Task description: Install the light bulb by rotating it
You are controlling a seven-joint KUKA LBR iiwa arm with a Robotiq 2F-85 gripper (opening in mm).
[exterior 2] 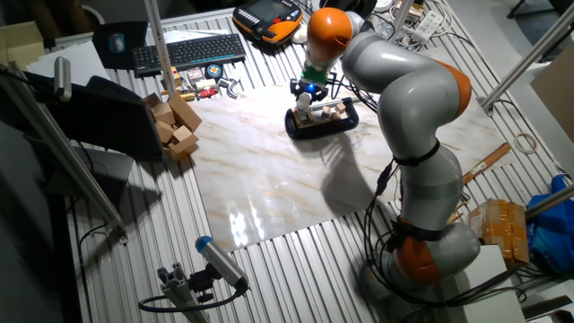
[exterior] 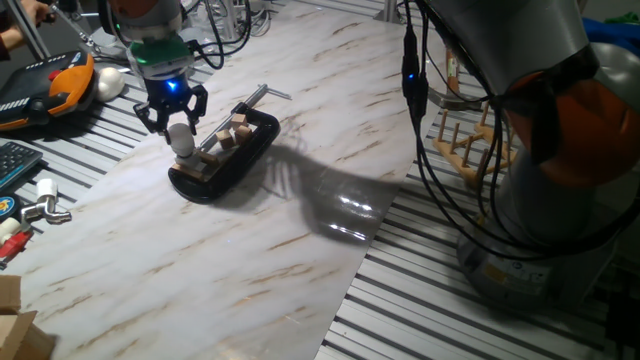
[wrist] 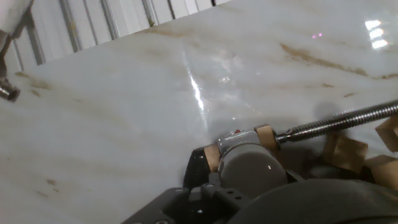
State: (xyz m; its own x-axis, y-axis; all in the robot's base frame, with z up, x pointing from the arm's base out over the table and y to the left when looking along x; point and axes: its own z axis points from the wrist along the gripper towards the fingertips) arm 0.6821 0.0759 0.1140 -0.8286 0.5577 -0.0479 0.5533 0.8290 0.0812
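The light bulb (exterior: 180, 134), a small frosted white globe with a grey base, stands upright at the left end of a black C-clamp (exterior: 250, 150). My gripper (exterior: 174, 118) reaches down from above and its dark fingers sit on both sides of the globe, shut on it. The other fixed view shows the same grip, with the gripper (exterior 2: 306, 95) over the clamp (exterior 2: 334, 126). In the hand view the bulb (wrist: 250, 167) fills the lower middle, and small wooden blocks (wrist: 348, 152) lie to its right. What the base sits in is hidden.
A threaded metal rod (wrist: 341, 122) runs across the clamp, whose handle (exterior: 262, 94) sticks out behind. An orange pendant (exterior: 62, 80) and a white egg-shaped ball (exterior: 108, 82) lie at the left. There is a wooden rack (exterior: 468, 148) at the right. Also in view are a keyboard (exterior 2: 188, 49) and stacked cardboard boxes (exterior 2: 175, 127).
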